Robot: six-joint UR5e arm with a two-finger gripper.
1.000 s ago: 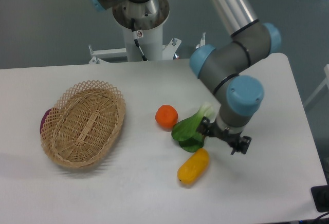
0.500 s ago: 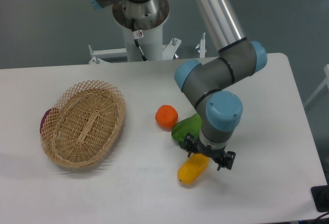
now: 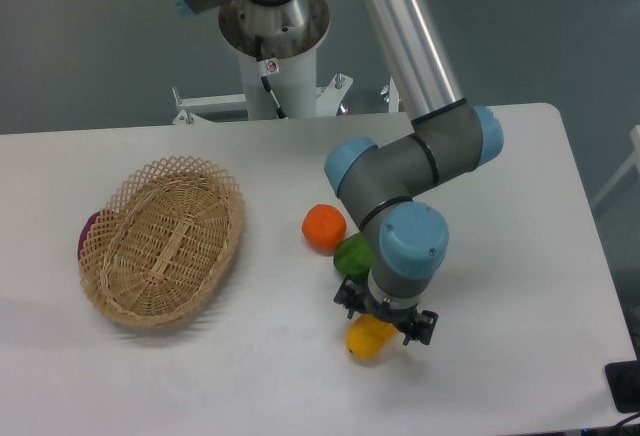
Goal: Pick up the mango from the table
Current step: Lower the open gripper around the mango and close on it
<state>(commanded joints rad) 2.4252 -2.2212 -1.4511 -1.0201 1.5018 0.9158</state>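
Note:
The yellow-orange mango (image 3: 362, 342) lies on the white table (image 3: 520, 256) near the front edge, and only its lower left end shows. My gripper (image 3: 384, 324) points straight down right over it, and the wrist covers the rest of the fruit. The open fingers show on either side above the mango, not gripping it.
A round orange (image 3: 324, 227) sits just left of the arm, with a green leafy vegetable (image 3: 351, 254) between it and the wrist. A wicker basket (image 3: 165, 241) stands at the left, with a purple item (image 3: 88, 232) behind its left rim. The robot base (image 3: 272, 26) is at the back.
The arm has swung left and toward the front, from beside the vegetable to directly above the mango. It now covers most of the mango and the vegetable. The fruit has not shifted.

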